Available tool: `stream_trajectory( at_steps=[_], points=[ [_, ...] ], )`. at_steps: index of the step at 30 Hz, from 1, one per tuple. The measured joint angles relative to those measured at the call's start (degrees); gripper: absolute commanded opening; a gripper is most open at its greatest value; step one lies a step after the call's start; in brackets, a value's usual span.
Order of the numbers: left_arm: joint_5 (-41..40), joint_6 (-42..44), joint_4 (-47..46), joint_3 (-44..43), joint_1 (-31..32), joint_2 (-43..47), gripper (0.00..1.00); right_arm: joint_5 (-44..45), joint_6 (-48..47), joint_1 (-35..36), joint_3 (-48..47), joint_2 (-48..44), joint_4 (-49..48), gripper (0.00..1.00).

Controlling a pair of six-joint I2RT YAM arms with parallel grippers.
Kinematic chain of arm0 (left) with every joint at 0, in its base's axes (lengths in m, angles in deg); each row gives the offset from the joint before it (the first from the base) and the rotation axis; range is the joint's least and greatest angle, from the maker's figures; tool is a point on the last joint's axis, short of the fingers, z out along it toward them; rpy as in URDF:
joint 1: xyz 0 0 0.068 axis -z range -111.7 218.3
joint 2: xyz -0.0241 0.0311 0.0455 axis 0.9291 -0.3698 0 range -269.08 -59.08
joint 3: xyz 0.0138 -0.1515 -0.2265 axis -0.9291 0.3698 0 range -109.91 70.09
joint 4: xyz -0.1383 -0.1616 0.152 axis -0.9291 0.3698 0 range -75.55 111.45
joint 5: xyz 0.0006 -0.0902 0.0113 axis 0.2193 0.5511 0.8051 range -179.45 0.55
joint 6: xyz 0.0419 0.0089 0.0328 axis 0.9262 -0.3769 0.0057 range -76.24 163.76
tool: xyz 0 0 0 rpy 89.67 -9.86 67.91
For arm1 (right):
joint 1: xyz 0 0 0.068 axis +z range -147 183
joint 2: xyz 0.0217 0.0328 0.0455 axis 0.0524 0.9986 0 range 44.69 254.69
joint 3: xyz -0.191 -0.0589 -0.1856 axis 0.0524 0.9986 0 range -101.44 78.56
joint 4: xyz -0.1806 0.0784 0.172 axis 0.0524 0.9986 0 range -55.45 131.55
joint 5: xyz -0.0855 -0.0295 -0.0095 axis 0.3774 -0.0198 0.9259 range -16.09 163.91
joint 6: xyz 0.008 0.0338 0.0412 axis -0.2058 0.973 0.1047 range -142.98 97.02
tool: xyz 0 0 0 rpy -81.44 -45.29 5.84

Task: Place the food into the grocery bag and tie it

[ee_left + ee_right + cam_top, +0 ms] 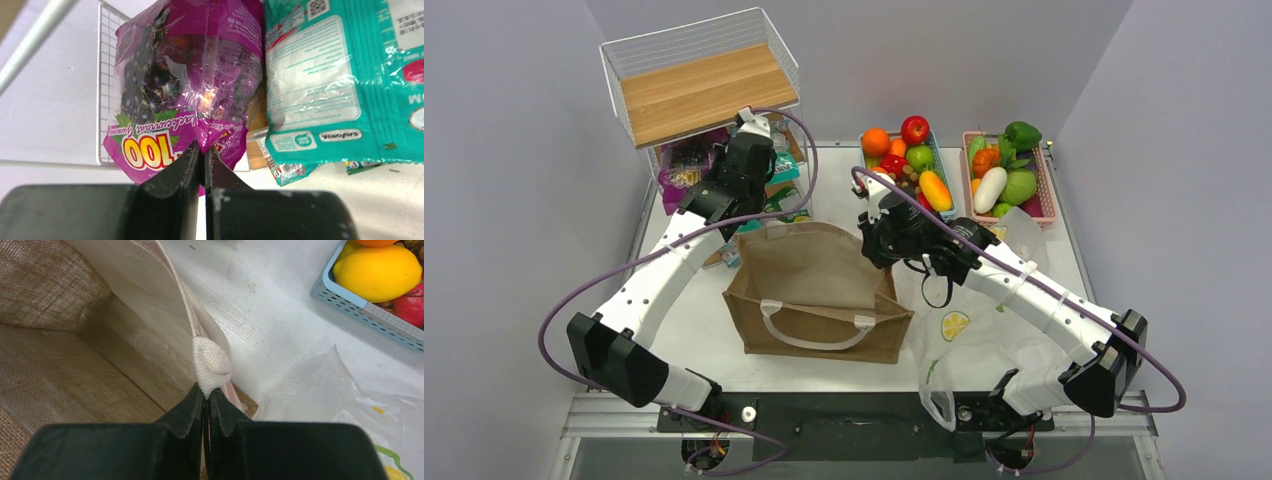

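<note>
My left claw [204, 156] is pinched shut on the bottom edge of the purple snack packet [165, 75], and a teal packet [320, 75] lies just beside it. My right claw [206, 396] is pinched shut on the white strap [212, 365] of the brown cloth bag [60, 355], which stands open in the middle of the white desk [694, 330]. The see-through lemon bag [969, 350] lies crumpled on the desk under my right arm. A blue basket [360, 310] and a pink basket [1050, 185] of toy food sit at the back. Plain grey walls [514, 150] stand on three sides.
</note>
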Motion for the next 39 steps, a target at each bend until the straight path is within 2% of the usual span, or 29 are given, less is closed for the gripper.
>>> stream_trajectory(
  at_steps=[19, 39],
  points=[
    [2.3, -11.7, 18.9, -7.5, 4.7, 5.4, 0.00, 0.1, 0.2, 0.0, -0.6, 0.7, 0.3, 0.00],
    [5.7, -18.6, 29.3, -13.3, 6.3, 8.3, 0.00, 0.3, 0.2, 0.4, -1.3, 1.7, 0.3, 0.00]
  ],
)
